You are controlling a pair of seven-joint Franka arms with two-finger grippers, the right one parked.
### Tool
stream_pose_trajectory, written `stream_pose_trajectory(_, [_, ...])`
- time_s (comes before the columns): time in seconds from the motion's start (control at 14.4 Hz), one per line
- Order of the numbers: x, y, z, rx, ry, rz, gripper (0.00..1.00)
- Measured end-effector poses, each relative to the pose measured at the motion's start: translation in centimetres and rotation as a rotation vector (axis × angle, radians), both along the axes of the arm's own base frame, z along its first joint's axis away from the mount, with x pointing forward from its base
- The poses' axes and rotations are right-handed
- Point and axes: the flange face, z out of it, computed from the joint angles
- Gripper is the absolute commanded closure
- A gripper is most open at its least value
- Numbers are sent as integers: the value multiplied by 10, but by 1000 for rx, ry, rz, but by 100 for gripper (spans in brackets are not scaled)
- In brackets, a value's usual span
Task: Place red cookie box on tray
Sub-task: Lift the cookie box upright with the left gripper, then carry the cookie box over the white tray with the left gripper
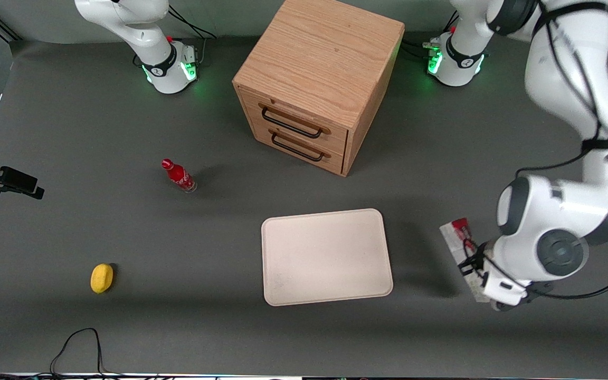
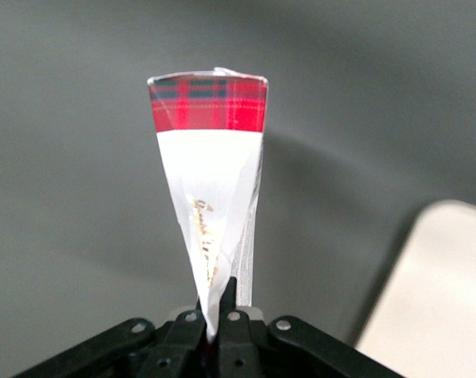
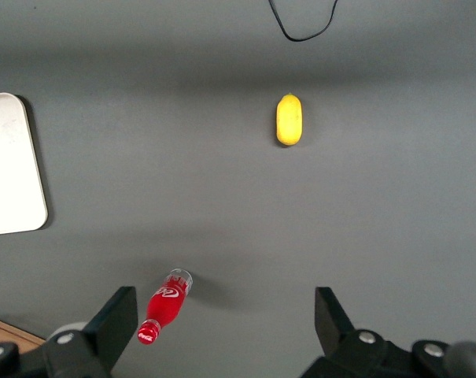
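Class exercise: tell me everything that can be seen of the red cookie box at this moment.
The red cookie box is a long, thin carton, seemingly cardboard: a white face with small gold script and a red tartan band at one end. The gripper holds it near its middle, fingers shut on it. In the front view the box sits beside the tray, toward the working arm's end of the table, partly hidden by the arm. Whether it touches the table cannot be told.

Open table (image 1: pixel 420 248) between pincer (image 1: pixel 474 264), tray (image 1: pixel 326 257)
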Motion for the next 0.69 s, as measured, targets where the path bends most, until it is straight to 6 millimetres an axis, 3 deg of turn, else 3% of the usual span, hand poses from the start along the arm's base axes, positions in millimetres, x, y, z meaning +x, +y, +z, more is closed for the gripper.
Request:
stream_pose_trajectory(0.21, [-55,1,114,-27,15,-49,100])
stream_pose_trajectory(0.35, [-98,3,160,-58,7,-74,100])
stream_pose_trajectory(0.56, [-146,10,187,-70,2,-85,100])
stream_pose_trajectory(0.69, [-155,7,185,-72,6,-94,100])
